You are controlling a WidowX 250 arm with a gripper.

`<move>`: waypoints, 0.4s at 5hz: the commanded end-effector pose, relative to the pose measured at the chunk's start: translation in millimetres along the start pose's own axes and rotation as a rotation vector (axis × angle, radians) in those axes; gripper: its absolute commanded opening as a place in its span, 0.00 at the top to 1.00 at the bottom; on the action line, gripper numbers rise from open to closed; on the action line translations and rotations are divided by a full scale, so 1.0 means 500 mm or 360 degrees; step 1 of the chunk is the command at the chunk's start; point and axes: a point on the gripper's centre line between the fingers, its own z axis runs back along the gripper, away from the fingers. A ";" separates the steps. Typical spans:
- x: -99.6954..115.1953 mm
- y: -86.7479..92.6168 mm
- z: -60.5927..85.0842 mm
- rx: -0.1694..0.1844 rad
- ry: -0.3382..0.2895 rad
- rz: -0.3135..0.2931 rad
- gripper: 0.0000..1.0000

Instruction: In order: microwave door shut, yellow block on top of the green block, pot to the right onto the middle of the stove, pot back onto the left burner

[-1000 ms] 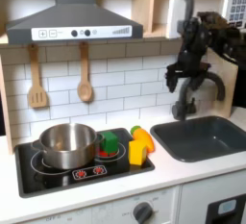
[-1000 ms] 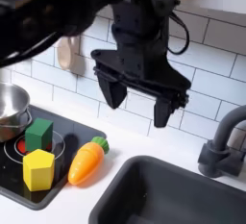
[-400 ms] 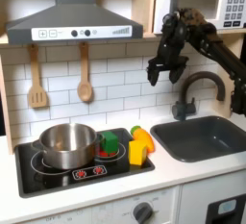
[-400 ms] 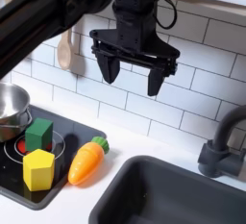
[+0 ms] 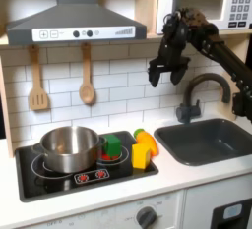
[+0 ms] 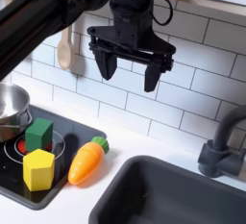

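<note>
Yellow block point(image 6: 38, 169) sitting beside green block point(image 6: 38, 134), unstacked; gripper point(image 6: 127, 74), fingers spread and empty, hanging high, likely heading stoveward.

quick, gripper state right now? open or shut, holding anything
Gripper: open, fingers spread, holding nothing, up in front of the tiled wall, above the counter.

The pot point(image 6: 8, 111) is cut off by the second exterior view's left edge.
</note>
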 end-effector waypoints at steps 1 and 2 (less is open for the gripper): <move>0.022 -0.004 -0.012 -0.0012 -0.0003 0.0000 0.00; 0.019 0.004 -0.012 0.0012 0.0006 0.0015 0.00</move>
